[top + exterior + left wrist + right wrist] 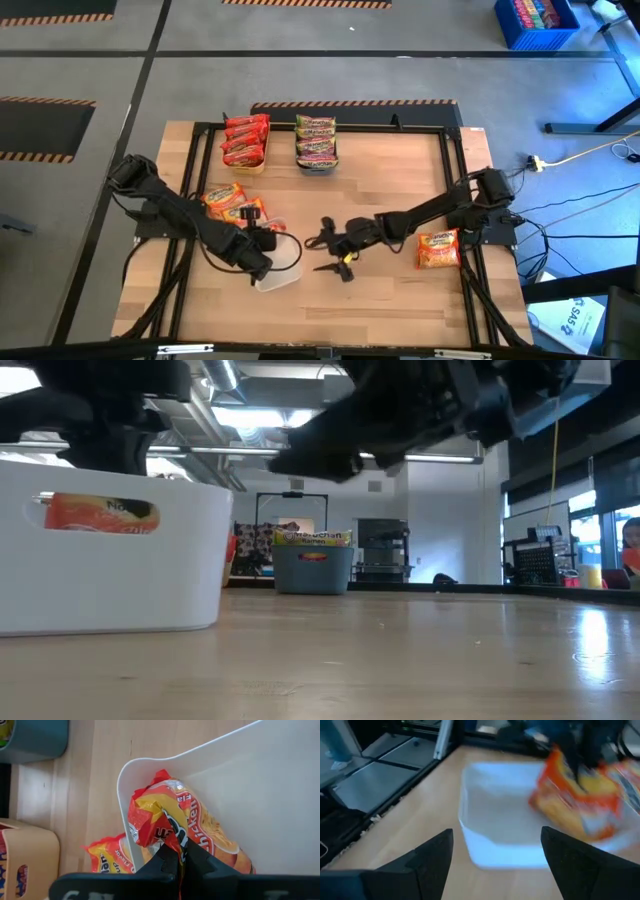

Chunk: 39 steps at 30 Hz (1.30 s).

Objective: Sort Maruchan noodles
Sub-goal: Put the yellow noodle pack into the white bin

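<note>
My left gripper (264,241) (181,859) is shut on an orange Maruchan packet (192,827) (577,795) over the white tray (287,272) (495,817). In the low view the packet (100,513) shows through the tray's handle slot. My right gripper (331,256) (497,857) hovers open just right of the white tray, holding nothing. More orange packets (228,201) lie flat on the table left of the tray, one (107,857) right beside its wall. A single orange packet (438,249) lies near the right edge. My left gripper pinches the orange packet by its crumpled, crimped end (165,827) between both fingers, coming from above and slanting down. The packet hangs tilted below the fingers, its body inside the white tray. Whether it touches the tray floor, I cannot tell.
At the far side, a yellow tray (246,160) holds red packets (245,138), and a blue-grey tray (318,167) (313,568) holds green-edged packets (316,140). A black frame (455,170) borders the table. Bare wood lies between the trays and the grippers.
</note>
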Available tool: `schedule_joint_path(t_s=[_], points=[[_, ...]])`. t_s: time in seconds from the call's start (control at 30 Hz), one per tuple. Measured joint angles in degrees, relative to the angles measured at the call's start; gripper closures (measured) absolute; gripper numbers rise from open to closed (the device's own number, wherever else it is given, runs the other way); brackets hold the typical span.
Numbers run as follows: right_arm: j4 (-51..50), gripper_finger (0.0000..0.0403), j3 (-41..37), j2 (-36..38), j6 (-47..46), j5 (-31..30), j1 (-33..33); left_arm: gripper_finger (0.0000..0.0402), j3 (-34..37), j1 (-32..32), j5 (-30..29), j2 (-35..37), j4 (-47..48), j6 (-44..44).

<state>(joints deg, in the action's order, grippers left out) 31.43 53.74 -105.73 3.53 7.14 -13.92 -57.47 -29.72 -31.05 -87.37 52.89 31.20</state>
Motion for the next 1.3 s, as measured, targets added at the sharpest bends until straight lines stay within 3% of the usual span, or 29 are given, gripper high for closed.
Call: schedule_joint_path(t_s=[0.4,0.67,0.97,1.3], points=[[-24.05,0.0116,19.68,-9.51,0.96,0.13,-0.83,0.0401,0.00,2.98,0.04,0.00,-0.54,-0.41],[-34.02,0.0129,25.64,-13.54,1.47,-1.06,-1.59,0.0401,0.00,5.01,0.09,0.00,-1.34,-0.41],[-35.57,0.0262,25.66,-13.58,2.69,-1.56,-1.43,0.0401,0.00,5.45,0.35,0.00,-3.20,-4.45],[-36.30,0.0391,25.68,-13.47,4.55,2.38,-1.50,0.0401,-0.02,4.94,-1.57,0.00,-6.74,-32.81]])
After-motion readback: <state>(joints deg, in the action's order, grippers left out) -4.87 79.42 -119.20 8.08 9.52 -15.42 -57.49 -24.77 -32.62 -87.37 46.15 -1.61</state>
